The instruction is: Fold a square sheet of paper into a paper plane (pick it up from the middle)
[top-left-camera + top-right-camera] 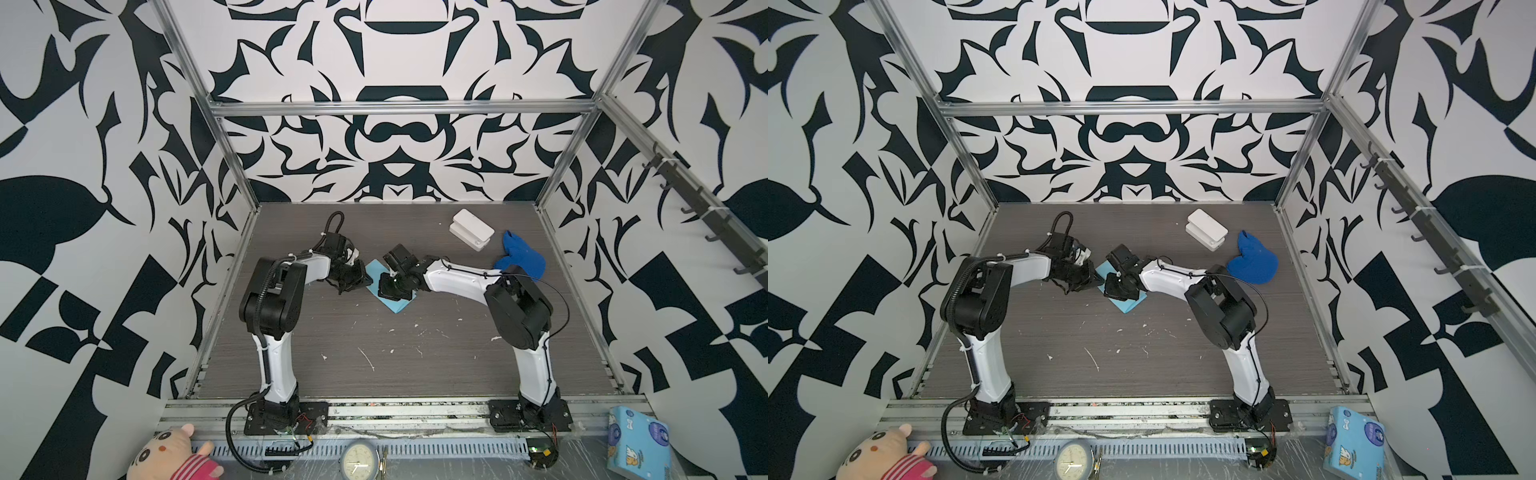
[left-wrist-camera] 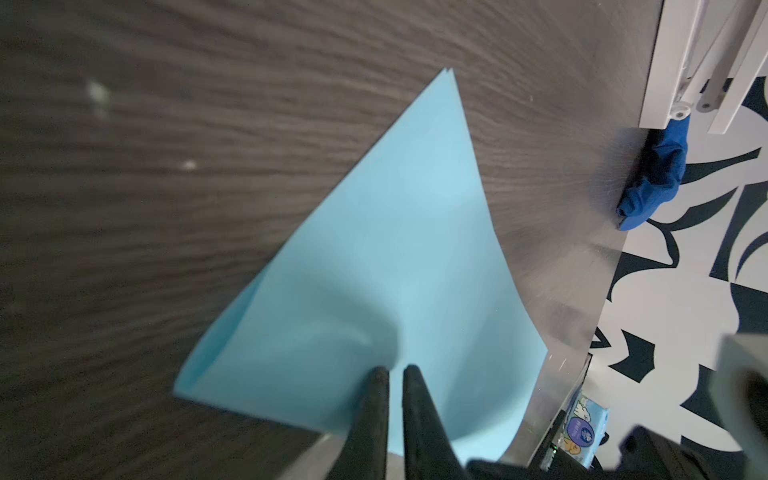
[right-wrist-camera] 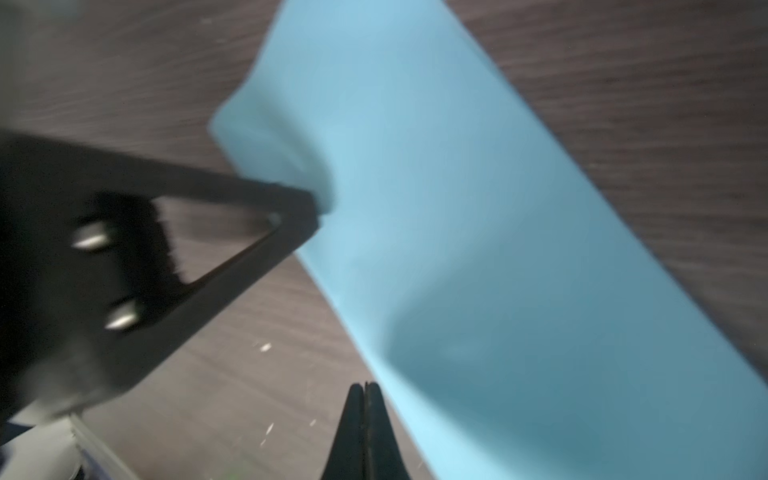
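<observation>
Folding is at an early stage: the sheet is doubled into a rectangle, w/ two layers meeting at a corner; nose & wing folds are left, I'd say. It sits mid-surface, thin, matte, light blue, puckered by the left tool's slightly parted tips. Right tool: jaws together, empty, just beside its edge.

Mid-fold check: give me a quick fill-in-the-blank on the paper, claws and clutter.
1. The left claw, slightly open, is at the thin light-blue folded paper sheet, which rests on the dark wood-grain ____.
2. The right claw, nothing between its tips, is ____.
3. The crumpled royal-blue cloth and the flat white box sit on the ____ arm's side.
Missing: table; shut; right.
</observation>
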`<act>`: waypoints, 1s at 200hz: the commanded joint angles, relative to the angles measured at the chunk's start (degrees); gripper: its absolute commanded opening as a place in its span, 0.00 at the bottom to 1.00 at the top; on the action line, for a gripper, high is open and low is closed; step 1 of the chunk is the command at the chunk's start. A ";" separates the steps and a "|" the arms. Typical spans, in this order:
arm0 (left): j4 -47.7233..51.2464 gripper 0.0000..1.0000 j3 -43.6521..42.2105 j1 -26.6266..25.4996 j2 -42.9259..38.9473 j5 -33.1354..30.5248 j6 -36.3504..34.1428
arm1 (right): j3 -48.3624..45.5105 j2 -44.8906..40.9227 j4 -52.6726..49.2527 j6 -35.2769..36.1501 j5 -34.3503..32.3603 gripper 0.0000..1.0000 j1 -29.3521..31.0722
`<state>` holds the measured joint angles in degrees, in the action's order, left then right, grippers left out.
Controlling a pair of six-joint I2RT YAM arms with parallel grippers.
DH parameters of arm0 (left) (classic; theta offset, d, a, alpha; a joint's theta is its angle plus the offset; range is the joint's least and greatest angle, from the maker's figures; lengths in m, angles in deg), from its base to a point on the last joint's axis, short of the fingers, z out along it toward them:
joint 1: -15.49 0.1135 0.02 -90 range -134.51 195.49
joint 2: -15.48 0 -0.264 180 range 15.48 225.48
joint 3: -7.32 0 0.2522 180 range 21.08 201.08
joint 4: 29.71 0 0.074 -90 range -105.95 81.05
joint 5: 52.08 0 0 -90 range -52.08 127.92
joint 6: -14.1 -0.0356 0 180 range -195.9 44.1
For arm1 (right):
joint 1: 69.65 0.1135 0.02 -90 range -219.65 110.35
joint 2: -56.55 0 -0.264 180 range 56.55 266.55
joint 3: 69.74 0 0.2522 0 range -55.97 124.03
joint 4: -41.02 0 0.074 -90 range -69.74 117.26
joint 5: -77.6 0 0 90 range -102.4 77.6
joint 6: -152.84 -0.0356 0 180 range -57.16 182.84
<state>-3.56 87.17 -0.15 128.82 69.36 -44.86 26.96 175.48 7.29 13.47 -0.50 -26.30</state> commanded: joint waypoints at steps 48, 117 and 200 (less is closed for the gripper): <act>4.82 0.15 1.82 0.09 -1.87 -0.24 -2.64 | 3.68 2.13 -9.01 7.74 2.85 0.00 -2.43; 13.43 0.10 3.26 -4.81 -4.73 -5.02 -10.05 | 4.11 3.14 -12.28 12.72 4.15 0.00 -3.44; 19.51 0.07 6.07 -5.23 -0.42 -11.03 -13.08 | 3.95 3.57 -13.21 12.65 3.26 0.00 -3.45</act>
<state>11.36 91.56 -5.87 126.92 61.82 -55.87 30.15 177.77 -1.69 25.17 4.07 -29.57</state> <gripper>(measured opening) 0.073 0.045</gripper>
